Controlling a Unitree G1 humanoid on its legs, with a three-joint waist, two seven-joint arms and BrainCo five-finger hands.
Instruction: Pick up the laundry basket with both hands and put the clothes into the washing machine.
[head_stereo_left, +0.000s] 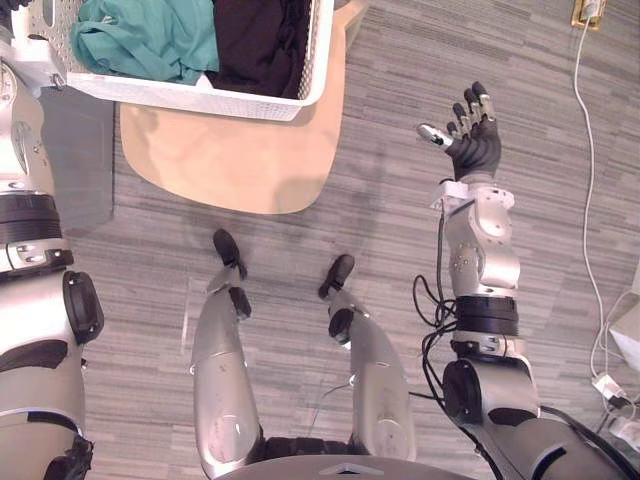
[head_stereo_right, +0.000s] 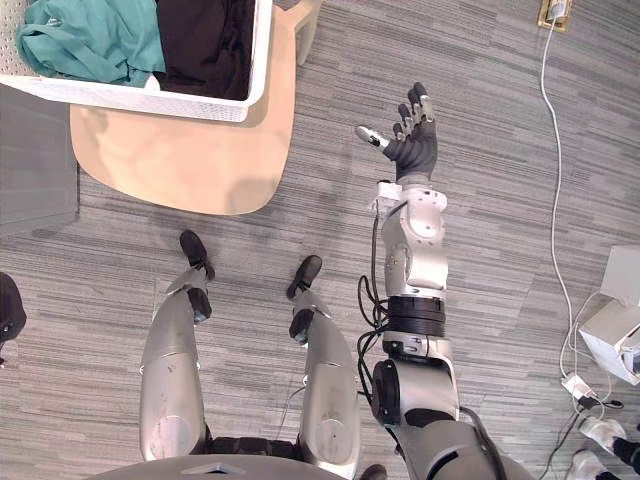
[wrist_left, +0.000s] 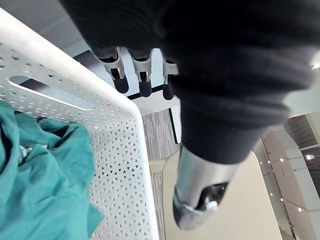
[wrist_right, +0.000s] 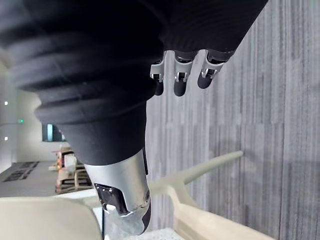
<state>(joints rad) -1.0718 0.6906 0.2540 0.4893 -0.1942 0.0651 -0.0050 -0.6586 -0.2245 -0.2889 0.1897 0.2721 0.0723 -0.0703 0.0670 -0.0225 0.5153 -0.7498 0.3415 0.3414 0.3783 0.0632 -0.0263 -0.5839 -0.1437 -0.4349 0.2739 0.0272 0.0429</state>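
Note:
A white perforated laundry basket (head_stereo_left: 200, 95) stands on a light wooden chair (head_stereo_left: 240, 165) at the upper left. It holds teal clothes (head_stereo_left: 145, 40) and black clothes (head_stereo_left: 260, 40). My left hand (wrist_left: 210, 75) hovers just outside the basket's left wall (wrist_left: 120, 165), by its handle slot (wrist_left: 50, 92). Its fingers (wrist_left: 142, 75) are relaxed and hold nothing, and the thumb (wrist_left: 200, 200) is stretched out. My right hand (head_stereo_left: 472, 135) is raised over the floor to the right of the basket, well apart from it, open and empty.
A grey washing machine stands left of the chair. A white cable (head_stereo_left: 588, 150) runs from a floor socket (head_stereo_left: 588, 10) down the right side to plugs (head_stereo_left: 610, 385). Grey carpet lies between the chair and my right hand.

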